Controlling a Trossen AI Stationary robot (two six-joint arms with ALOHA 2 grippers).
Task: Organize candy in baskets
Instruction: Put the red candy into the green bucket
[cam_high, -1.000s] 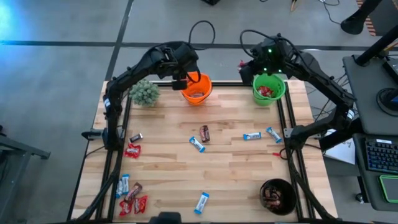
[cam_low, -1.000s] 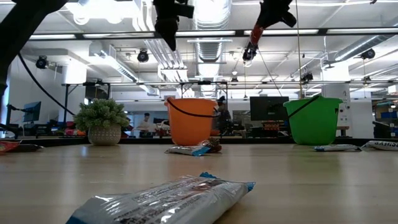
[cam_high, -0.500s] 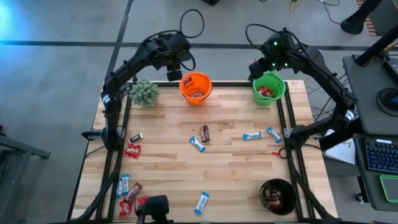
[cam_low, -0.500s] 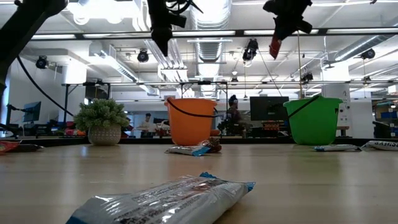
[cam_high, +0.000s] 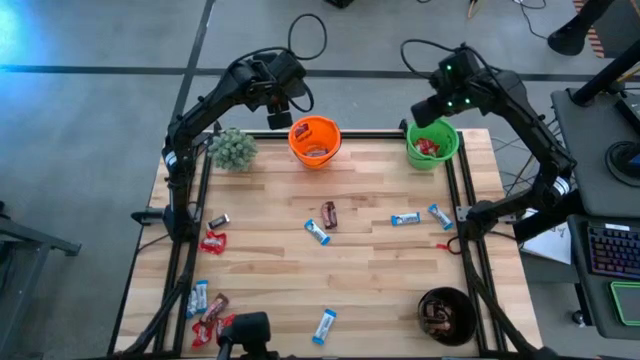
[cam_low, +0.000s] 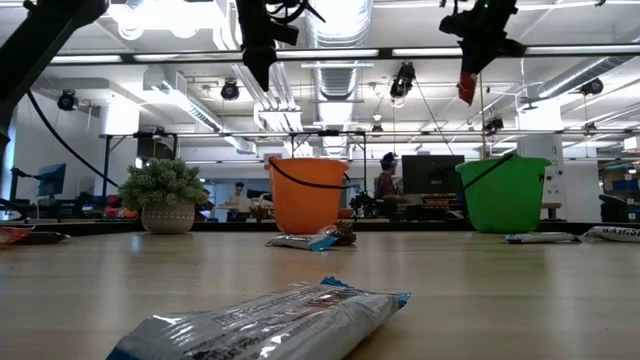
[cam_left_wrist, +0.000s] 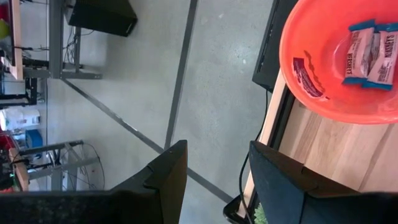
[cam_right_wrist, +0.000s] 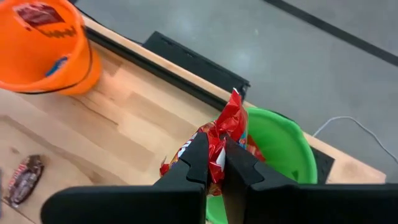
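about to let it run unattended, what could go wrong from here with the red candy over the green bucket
1. The right gripper pinches the red candy high above the green basket, near its back rim; released from there it might miss and land off the table.
2. The open left gripper hangs past the table's back edge beside the orange basket; swinging back it could clip it.

In the left wrist view, the light blue-and-white wrapped candy bars (cam_left_wrist: 371, 50) lying inside the round orange plastic basket (cam_left_wrist: 311, 93) carry dark lettering that reads "HERSHEY'S". A dark label on the basket's inner wall is too small to read. No other wrapper or sign can be read in any view.
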